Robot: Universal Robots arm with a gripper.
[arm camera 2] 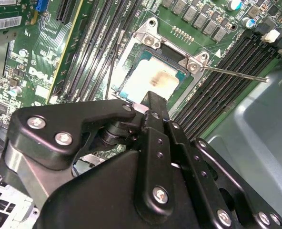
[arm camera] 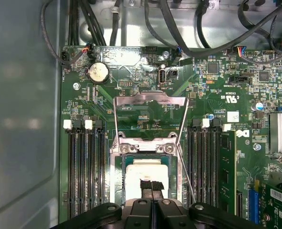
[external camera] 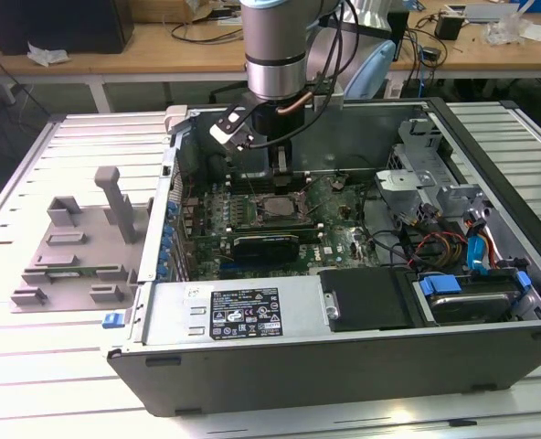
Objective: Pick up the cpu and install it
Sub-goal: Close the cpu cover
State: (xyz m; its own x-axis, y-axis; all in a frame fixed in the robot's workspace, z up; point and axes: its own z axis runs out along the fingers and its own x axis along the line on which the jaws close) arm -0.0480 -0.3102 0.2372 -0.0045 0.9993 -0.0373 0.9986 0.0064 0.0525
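The cpu lies flat in its socket on the motherboard, its silver top showing in both wrist views. The socket's metal load plate stands swung open behind it, and the thin lever sticks out to one side. My gripper hangs just above the chip with its two fingers pressed together and nothing between them. In the second wrist view the gripper ends at the chip's near edge. The exterior view shows the gripper down inside the open computer case, over the socket.
A grey plastic tray with upright blocks lies on the table at the exterior view's left. Memory slots flank the socket. A card, cables and a drive cage crowd the case. Case walls rise all around.
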